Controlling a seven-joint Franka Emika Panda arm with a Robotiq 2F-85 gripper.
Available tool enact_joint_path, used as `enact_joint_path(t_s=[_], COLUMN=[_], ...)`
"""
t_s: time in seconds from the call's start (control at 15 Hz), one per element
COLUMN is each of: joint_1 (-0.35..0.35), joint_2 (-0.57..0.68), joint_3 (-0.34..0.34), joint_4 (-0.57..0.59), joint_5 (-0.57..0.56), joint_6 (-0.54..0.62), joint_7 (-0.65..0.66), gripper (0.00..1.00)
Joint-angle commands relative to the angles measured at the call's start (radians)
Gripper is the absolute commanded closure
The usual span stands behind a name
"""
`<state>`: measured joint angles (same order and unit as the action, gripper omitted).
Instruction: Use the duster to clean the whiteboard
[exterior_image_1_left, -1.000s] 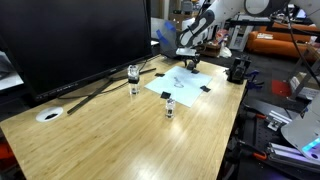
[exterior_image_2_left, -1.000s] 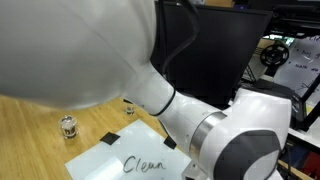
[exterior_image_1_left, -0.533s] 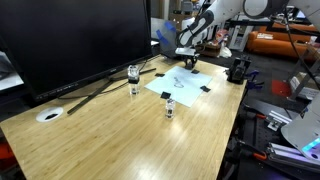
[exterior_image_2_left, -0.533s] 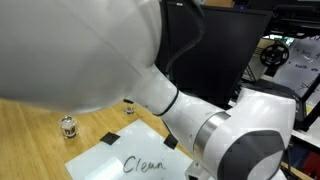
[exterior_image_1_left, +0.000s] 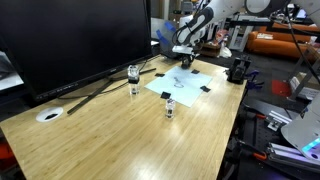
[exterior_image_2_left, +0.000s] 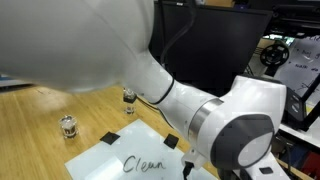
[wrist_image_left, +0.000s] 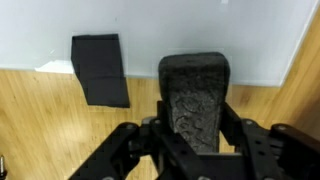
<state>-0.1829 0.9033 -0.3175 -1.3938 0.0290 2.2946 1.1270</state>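
Note:
The duster, a dark rough-textured block, fills the middle of the wrist view, and my gripper is shut on it with a finger against each side. Beyond it lies the whiteboard, with a black corner tab on the wooden table. In an exterior view the gripper hangs over the far end of the whiteboard. The whiteboard carries the scribbled word "Clean" in an exterior view, where the arm hides the gripper.
A big black monitor stands along one side of the table. Small clear jars stand near the whiteboard, and jars show beside it too. A white disc lies by the monitor's foot.
The gripper has shut on the duster and risen a little above the whiteboard's far end. The arm has shifted upward in the close exterior view.

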Motion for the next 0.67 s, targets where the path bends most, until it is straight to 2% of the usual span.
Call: enact_joint_path(t_s=[0.0, 0.33, 0.6], joint_1=[0.015, 0.026, 0.045], joint_2=[-0.055, -0.079, -0.104], joint_3=[0.032, 0.124, 0.149], joint_4=[-0.063, -0.076, -0.131], joint_5=[0.011, 0.063, 0.091], joint_6=[0.048, 0.017, 0.033], joint_7=[-0.031, -0.082, -0.090], gripper=[0.72, 0.72, 0.72])
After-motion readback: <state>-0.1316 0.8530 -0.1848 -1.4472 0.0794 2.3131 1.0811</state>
